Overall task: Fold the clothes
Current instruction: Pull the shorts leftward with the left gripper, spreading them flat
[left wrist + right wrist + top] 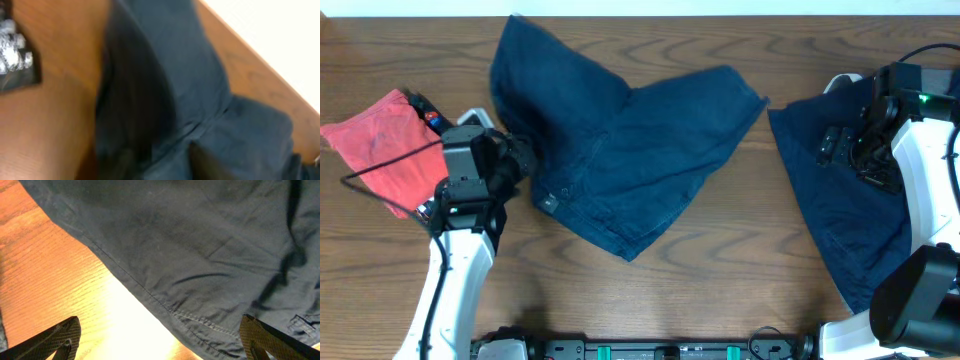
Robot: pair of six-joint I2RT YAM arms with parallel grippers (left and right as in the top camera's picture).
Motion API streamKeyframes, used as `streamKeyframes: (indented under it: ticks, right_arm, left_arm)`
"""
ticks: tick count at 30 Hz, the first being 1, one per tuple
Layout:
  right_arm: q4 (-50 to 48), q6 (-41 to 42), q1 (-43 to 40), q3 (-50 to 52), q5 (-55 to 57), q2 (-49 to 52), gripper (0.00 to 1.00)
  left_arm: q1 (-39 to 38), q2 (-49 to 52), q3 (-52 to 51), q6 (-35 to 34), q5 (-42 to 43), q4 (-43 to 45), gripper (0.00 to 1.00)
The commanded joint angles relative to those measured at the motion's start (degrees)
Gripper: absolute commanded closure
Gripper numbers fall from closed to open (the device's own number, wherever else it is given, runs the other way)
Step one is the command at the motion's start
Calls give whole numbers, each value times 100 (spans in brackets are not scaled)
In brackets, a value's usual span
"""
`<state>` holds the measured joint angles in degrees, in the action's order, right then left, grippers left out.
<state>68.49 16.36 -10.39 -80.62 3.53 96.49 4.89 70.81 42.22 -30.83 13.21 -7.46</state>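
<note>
From overhead, you have a crumpled dark blue denim garment (pixel 640 150) spread across the middle of the brown wood-grain table (pixel 740 260). A small red cloth (pixel 380 140) lies near the left edge, and a second dark blue garment (pixel 840 230) lies at the right. Your left gripper (pixel 525 158) sits at the left edge of the middle garment, right against the fabric. From up here you cannot tell how its jaws stand. Your right gripper (pixel 842 148) is over the upper part of the right-hand garment.

In the left wrist view everything is blurred. Dark blue folds fill the centre, with bare wood to the left and along the upper right. This view does not settle the jaws either, so you cannot tell whether they hold cloth.

In the right wrist view, your black fingertips (pixel 55 340) show at the two bottom corners, so the jaws are spread wide and hold nothing. Beyond them the stitched hem of the second garment runs diagonally from upper left to lower right, lying flat on the table. Bare wood shows at the lower left.
</note>
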Motion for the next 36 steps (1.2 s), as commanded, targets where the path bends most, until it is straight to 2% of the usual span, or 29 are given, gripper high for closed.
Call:
streamKeyframes:
  ticks: [1, 2, 3, 4, 5, 8, 11, 14, 23, 28, 31, 32, 35, 36]
  right_arm:
    - [13, -323, -52, -57, -251, -39, 1]
    - [11, -387, -50, -57, -308, -39, 1]
    - [11, -437, -46, -57, -358, -39, 1]
    - [9, -472, -46, -57, -417, -37, 1]
    - [7, -479, -46, -57, -457, -37, 1]
    - [-13, -490, -46, -57, -535, -37, 1]
    - [-61, -487, -39, -57, -570, -37, 1]
    - [-105, -492, -42, -57, -796, -37, 1]
    - [-168, -726, 101, -57, -1215, -37, 1]
    - [-166, -726, 157, -57, -1215, -37, 1]
    - [-160, -728, 160, -55, -1215, -37, 1]
    - [-160, -752, 157, -50, -1215, -37, 1]
    - [-170, -927, 164, -11, -1215, -37, 1]
    - [-181, -979, 173, 0, -1215, -35, 1]
  left_arm:
    - [17, 190, 20, 105, -11, -339, 49]
    - [17, 223, 20, 105, 50, -535, 42]
    - [17, 245, 20, 105, 142, -713, 29]
    - [17, 256, 20, 105, 297, -935, 9]
    - [17, 262, 20, 101, 494, -1182, 2]
    - [-24, 262, 17, 98, 1110, -2006, 2]
    - [-210, 264, -4, -2, 1211, -2616, 2]
    - [-566, 295, -72, -186, 1276, -2852, 2]
    - [-2330, 730, -184, -1810, 1379, -2551, 2]
    - [-3329, 1331, -184, -2721, 1283, -1996, 2]
    - [-3748, 1788, -184, -3003, 1150, -1711, 0]
    - [-3845, 1921, -184, -3040, 1130, -1652, 9]
    - [-4024, 2310, -184, -2999, 986, -1543, 63]
    - [-4022, 2382, -184, -2846, 920, -1563, 77]
